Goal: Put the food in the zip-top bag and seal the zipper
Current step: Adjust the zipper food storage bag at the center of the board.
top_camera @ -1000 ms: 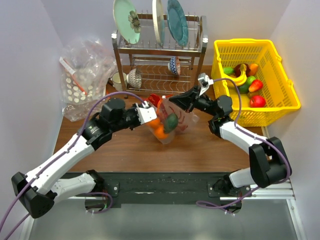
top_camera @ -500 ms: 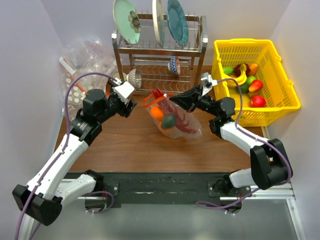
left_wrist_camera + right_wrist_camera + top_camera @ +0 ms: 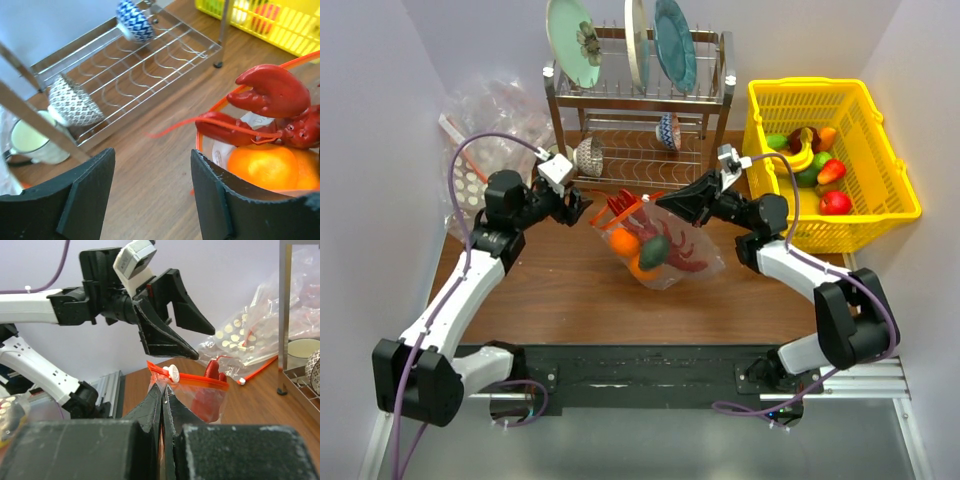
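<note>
**Spotter:** What have you got in hand?

**Me:** My right fingers (image 3: 161, 407) are pressed flat together on one end of the zip-top bag (image 3: 670, 262), pinching its red zipper (image 3: 197, 383). The pouch sags below them toward the brown surface (image 3: 570, 290). My left fingers (image 3: 576, 207) stand wide apart with nothing between them, just beside the zipper's free end.

**Spotter:** And the food?

**Me:** It's all in the pouch under my right fingers: the lobster (image 3: 272, 97), the two oranges and the green fruit (image 3: 656, 250). One claw sits right up at the mouth, close to my left fingers.

**Spotter:** How will it handle?

**Me:** I judge the film to be thin, limp and slick, and the hard little toys drag it out of shape. I'd take the stiffer zipper band at its free end, not the film. That claw could foul the seal.

**Spotter:** What's further out?

**Me:** Just past my left fingers stands the dish rack (image 3: 640, 130), with bowls on its lower shelf and plates on top. A heap of clear bags (image 3: 485, 140) lies beyond them to the side. A yellow basket (image 3: 830, 165) of fruit sits behind my right fingers. Pale walls close in on three sides.
</note>
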### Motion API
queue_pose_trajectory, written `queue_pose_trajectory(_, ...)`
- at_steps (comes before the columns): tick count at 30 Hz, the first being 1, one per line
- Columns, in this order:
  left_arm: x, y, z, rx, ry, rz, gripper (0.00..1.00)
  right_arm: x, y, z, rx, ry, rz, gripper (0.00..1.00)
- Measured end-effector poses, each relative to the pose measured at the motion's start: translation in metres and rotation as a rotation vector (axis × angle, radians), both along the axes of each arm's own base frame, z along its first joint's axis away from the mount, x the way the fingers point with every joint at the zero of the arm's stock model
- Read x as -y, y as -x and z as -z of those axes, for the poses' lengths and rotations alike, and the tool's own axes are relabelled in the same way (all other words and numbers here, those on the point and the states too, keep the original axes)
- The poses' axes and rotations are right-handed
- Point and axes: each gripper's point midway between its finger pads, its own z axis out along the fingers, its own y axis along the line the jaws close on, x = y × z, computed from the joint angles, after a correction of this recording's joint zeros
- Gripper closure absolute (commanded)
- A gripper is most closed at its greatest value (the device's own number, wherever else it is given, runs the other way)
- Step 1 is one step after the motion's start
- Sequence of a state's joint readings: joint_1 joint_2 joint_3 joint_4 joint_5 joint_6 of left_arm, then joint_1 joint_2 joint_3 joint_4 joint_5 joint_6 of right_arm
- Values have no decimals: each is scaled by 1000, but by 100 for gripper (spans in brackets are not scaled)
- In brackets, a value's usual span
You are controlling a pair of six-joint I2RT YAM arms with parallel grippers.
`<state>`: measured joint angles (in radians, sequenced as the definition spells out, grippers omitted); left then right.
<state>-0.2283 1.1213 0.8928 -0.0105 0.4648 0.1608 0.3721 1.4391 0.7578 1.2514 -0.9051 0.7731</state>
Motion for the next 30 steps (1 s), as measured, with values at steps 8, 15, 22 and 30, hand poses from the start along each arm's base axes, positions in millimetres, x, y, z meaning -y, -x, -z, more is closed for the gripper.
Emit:
queue_pose_trajectory(8, 21, 13, 21, -79, 40, 193, 33, -2, 2, -8, -4, -8, -27, 100)
queue_pose_trajectory(15, 35, 20, 41, -160, 70, 298, 34, -2, 4, -8, -21, -7, -47, 100)
queue_pose_trajectory(22, 37, 16, 58, -222, 79, 295, 38, -3, 4, -6, -61, -11, -66, 100)
queue_pose_trajectory(30, 41, 22, 70, -293, 98, 325, 100, -6, 4, -2, -101, -5, -92, 100)
